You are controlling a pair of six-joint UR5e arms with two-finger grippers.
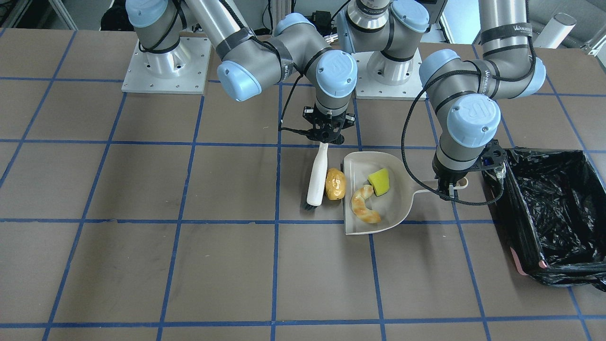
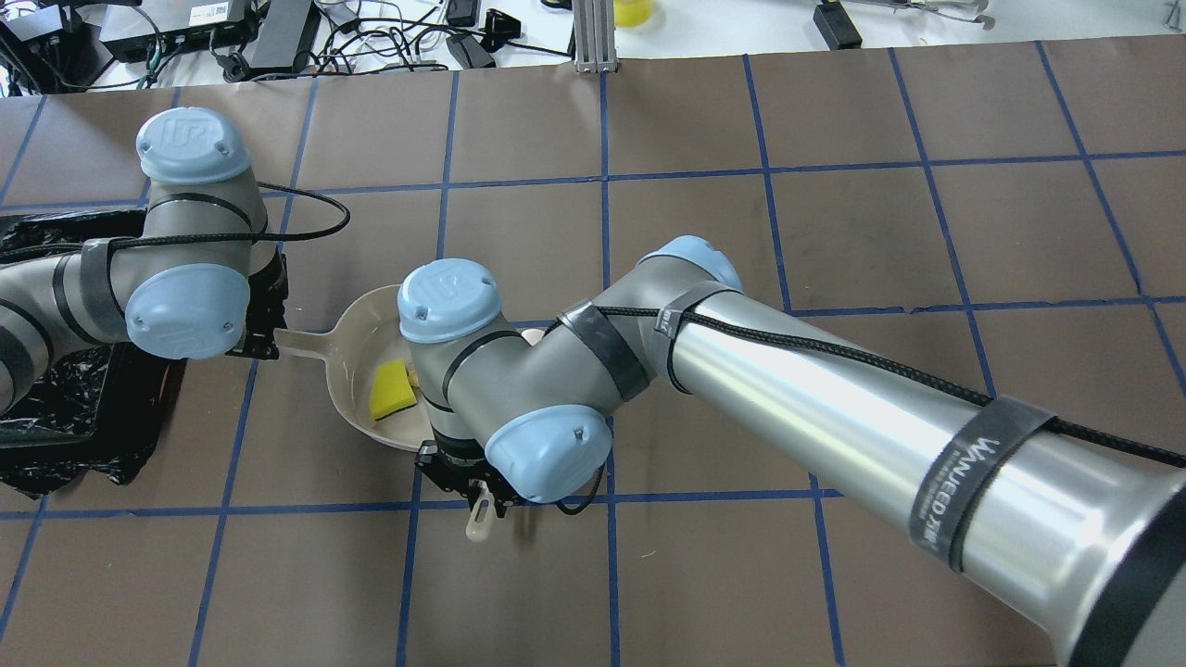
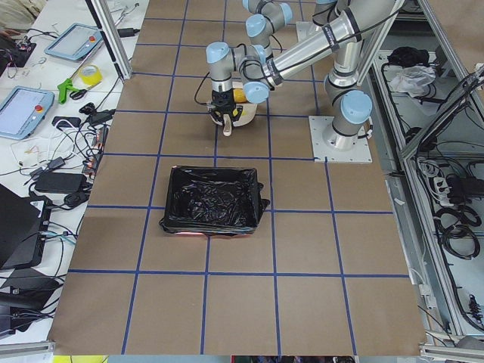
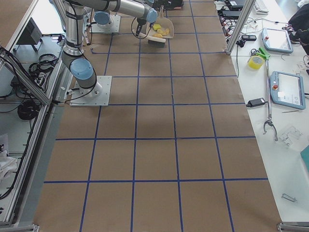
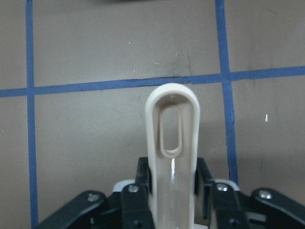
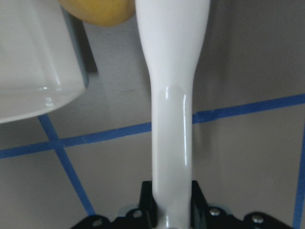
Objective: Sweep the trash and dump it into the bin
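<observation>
Bread roll (image 1: 335, 183), golden-brown and oval, on the bare counter (image 1: 142, 274) about midway between the robot-side edge and the operators' edge. Caught between brush and dustpan, touching the brush's white side and right at the dustpan's open lip, not inside. Croissant-like half ring (image 1: 364, 204), tan and curved, inside the dustpan near the lip. Yellow-green wedge (image 1: 379, 182) also inside, just beside the half ring on the robot-edge side.

Beige dustpan (image 1: 400, 201) flat on the counter, mouth toward the roll, handle pointing toward the bin. White hand brush (image 1: 318, 173) lying along the mouth side, dark bristles at the end nearer the operators' edge, handle end toward the robot-side edge.

Left gripper (image 1: 450, 191) at the tip of the dustpan handle (image 5: 172, 143), jaws pinching it. In the left wrist view, that handle with its oval hanging hole sticking out between the black jaws. Right gripper (image 1: 326, 138) over the brush handle (image 6: 171, 143), jaws pressed onto it. Seen up close in the right wrist view, with the roll and a dustpan corner at the top.

Bin (image 1: 544, 154), rectangular, lined with a crinkled glossy black bag, pink rim showing at its corner nearest the operators' edge. Set toward the counter's end on the robot's left, just beside the left gripper, apart from the dustpan's pan.
</observation>
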